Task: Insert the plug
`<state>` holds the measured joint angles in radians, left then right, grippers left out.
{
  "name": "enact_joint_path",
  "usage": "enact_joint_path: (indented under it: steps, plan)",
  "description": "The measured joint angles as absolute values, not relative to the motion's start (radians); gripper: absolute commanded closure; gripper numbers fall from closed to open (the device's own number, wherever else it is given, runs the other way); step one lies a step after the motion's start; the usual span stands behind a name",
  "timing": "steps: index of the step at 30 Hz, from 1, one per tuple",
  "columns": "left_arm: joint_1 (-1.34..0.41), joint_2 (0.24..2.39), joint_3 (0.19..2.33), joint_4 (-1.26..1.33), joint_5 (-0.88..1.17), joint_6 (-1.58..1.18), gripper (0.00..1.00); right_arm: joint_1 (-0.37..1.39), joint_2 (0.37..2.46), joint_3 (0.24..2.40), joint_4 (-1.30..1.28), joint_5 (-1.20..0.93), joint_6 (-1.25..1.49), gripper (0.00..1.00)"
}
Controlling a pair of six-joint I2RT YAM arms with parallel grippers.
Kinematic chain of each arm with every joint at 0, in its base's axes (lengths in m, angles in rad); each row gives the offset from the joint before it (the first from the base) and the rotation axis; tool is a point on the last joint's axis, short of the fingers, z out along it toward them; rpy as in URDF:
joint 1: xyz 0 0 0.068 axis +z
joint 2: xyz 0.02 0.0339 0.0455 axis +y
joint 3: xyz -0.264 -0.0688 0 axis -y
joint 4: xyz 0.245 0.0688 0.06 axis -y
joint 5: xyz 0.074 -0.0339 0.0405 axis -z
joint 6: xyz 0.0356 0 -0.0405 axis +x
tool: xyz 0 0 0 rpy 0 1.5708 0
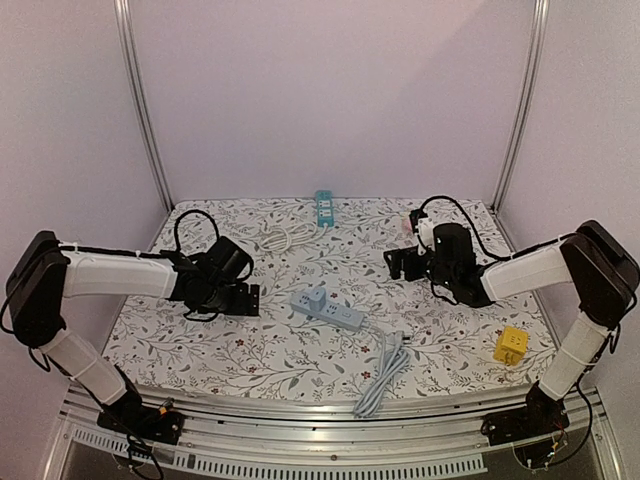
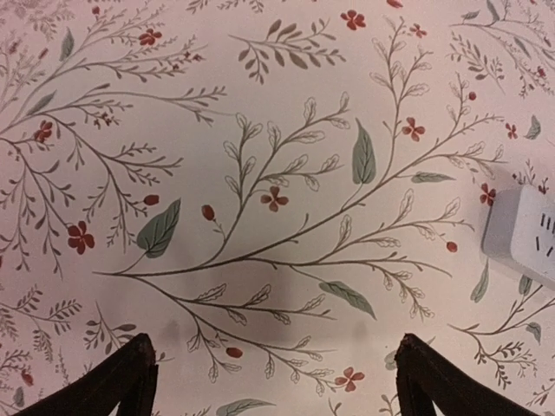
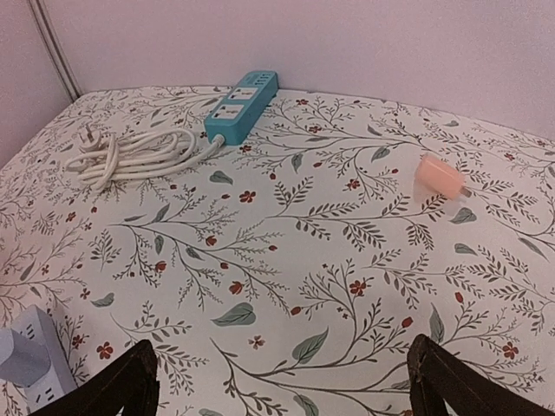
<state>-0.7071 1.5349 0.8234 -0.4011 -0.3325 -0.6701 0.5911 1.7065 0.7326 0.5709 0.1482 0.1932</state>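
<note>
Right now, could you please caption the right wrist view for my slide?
Open right gripper over floral tablecloth, facing teal power strip, coiled white cord and pink adapter.

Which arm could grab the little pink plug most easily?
Probably the right. Its open claw hovers close to the pink plug, which shows in its wrist view. The left claw, also open, sits far on the other side, beside the grey power strip.

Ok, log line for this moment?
left gripper: open, empty | right gripper: open, empty | plug: upright in grey strip
</note>
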Motion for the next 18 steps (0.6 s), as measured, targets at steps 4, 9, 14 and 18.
enact_joint_path:
  steps: [4, 9, 14, 18]
  plan:
    - [-0.707, 1.539, 0.826, -0.349, -0.317, -0.633, 0.02, 0.557, 1.685, 0.828, 0.47, 0.131, 0.248, 0.01]
    - [-0.707, 1.534, 0.816, -0.284, -0.295, -0.596, 0.01, 0.497, 1.698, 1.01, 0.336, 0.113, 0.308, 0.01]
    - [-0.707, 1.484, 0.781, -0.242, -0.286, -0.554, 0.01, 0.436, 1.748, 1.167, 0.201, 0.12, 0.365, 0.01]
    - [-0.707, 1.453, 0.755, -0.213, -0.279, -0.53, 0.01, 0.378, 1.821, 1.253, 0.083, 0.118, 0.394, 0.01]
